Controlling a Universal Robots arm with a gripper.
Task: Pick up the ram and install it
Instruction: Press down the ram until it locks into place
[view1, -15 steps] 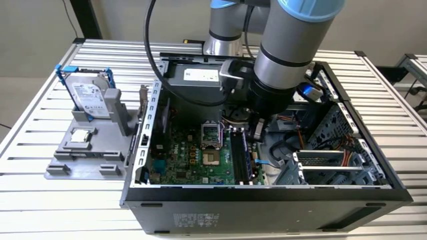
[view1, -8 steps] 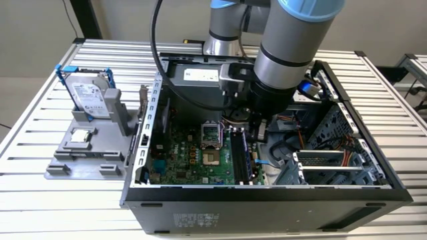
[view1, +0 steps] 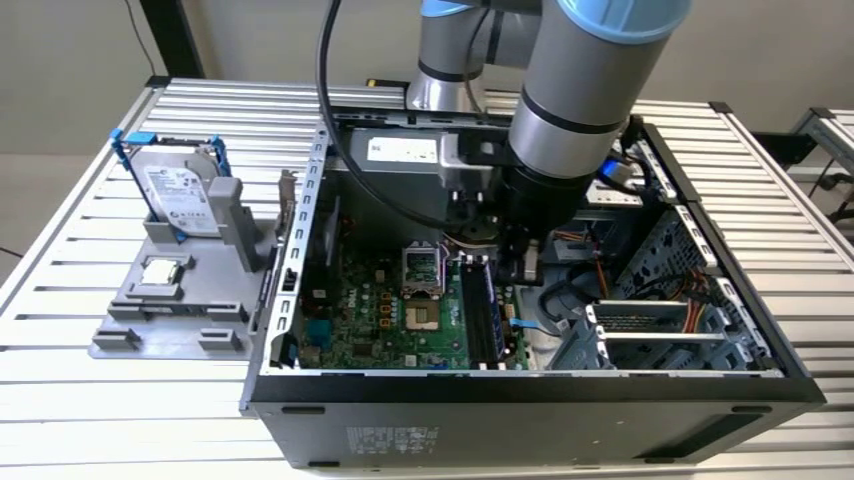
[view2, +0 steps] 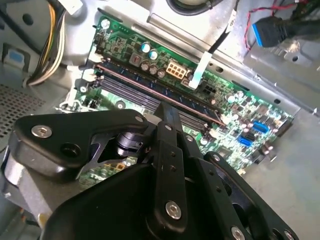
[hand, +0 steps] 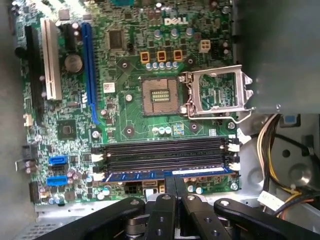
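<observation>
The ram (view1: 483, 318) is a long dark bluish stick standing on edge in a memory slot of the green motherboard (view1: 387, 320), inside the open computer case. In both wrist views it lies along the slot nearest the board's edge (hand: 135, 176) (view2: 150, 85). My gripper (view1: 515, 268) hangs over the stick's middle. Its two black fingers (hand: 170, 187) are pressed together, shut, with their tips (view2: 167, 109) at the ram's top edge and nothing between them.
The case (view1: 534, 385) walls, drive cage (view1: 667, 330) and cable bundles (hand: 275, 145) crowd the gripper. The open CPU socket (hand: 160, 95) lies beside the memory slots. On the exterior view's left, a grey holder (view1: 174, 320) carries a silver hard drive (view1: 180, 190) and a square CPU chip (view1: 160, 270).
</observation>
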